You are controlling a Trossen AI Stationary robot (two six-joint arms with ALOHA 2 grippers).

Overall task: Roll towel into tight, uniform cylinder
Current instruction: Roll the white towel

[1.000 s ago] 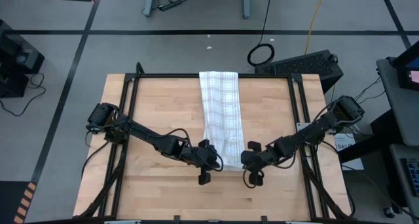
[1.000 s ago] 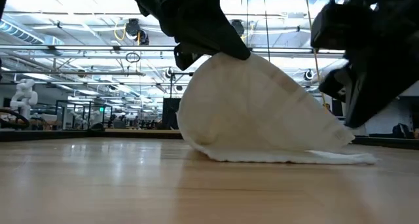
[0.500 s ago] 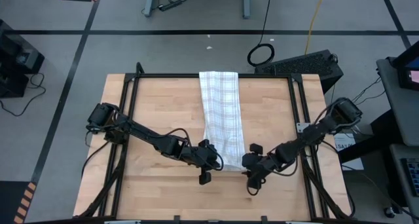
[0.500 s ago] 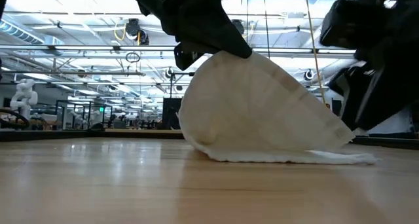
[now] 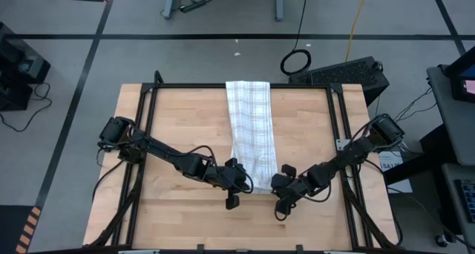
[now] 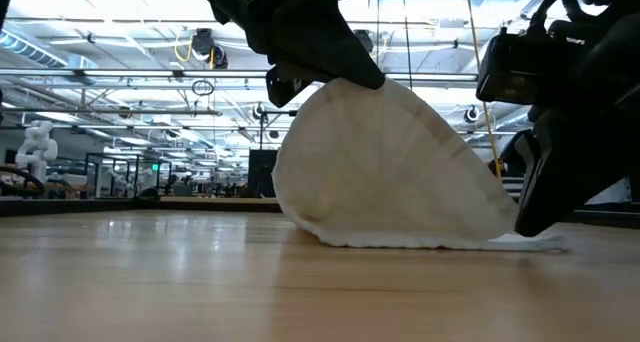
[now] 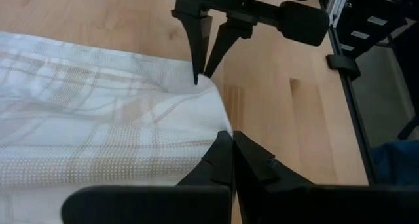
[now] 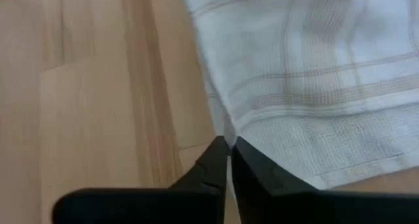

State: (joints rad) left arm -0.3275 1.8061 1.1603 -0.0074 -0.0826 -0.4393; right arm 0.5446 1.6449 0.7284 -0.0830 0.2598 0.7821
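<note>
Towel (image 5: 249,131) is running lengthwise away from us; both our grippers, left (image 5: 245,181) and right (image 5: 276,183), are seemingly pinching its near corners shut.

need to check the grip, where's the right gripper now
In the high view the right gripper is shut at the near right corner of the towel, opposite the left gripper.

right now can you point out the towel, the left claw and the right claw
towel (image 5: 248,128): high view, on the flat checked middle of the strip.
left claw (image 7: 226,140): left wrist view, between the shut tips pinching the towel's corner.
right claw (image 8: 228,144): right wrist view, between the shut tips at the towel's edge.
</note>
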